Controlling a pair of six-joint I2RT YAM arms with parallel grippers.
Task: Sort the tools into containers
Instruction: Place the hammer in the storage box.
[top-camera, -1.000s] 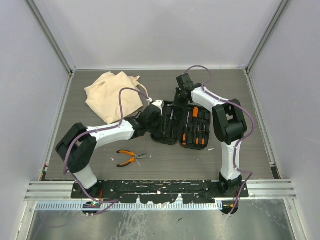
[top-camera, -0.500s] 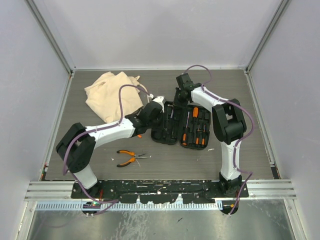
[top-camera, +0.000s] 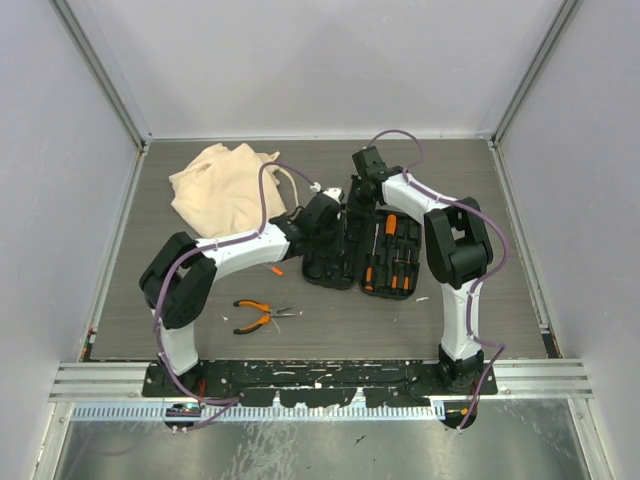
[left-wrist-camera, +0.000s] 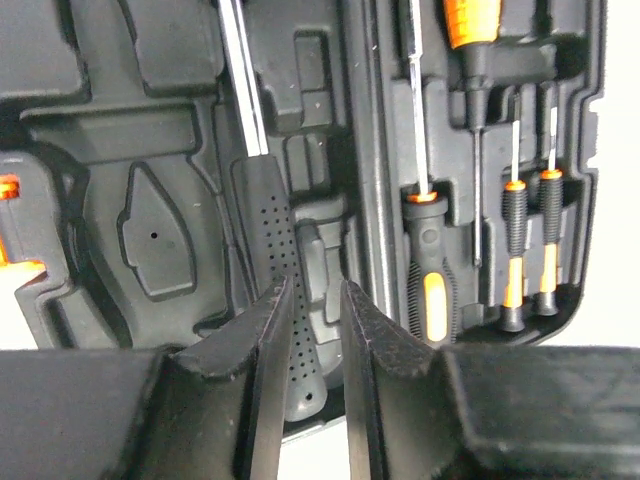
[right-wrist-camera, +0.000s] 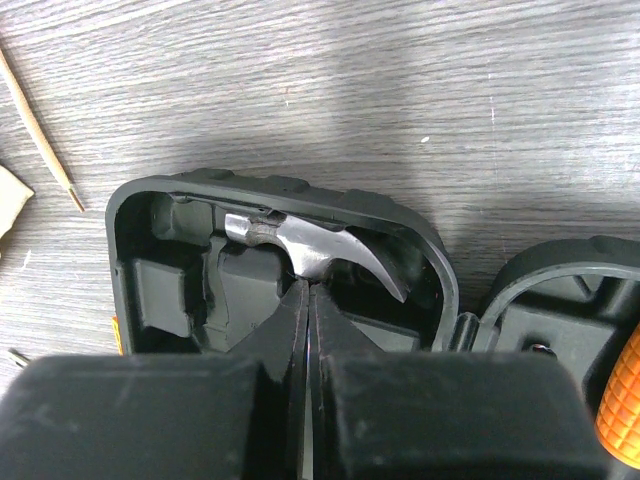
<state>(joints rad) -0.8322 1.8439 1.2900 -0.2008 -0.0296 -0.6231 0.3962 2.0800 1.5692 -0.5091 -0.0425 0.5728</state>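
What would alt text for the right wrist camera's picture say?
The right pincer, its fingers shut, touches the steel hammer head lying in a corner of the open black tool case. Grey wood-grain table lies beyond.

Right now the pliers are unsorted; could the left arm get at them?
Probably yes: the pliers lie uncovered on bare table near that arm's base; the left gripper must first leave the tool case.

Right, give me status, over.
Left gripper open astride hammer handle. Right gripper shut, tips at hammer head. Hammer lies in case. Pliers loose on table.
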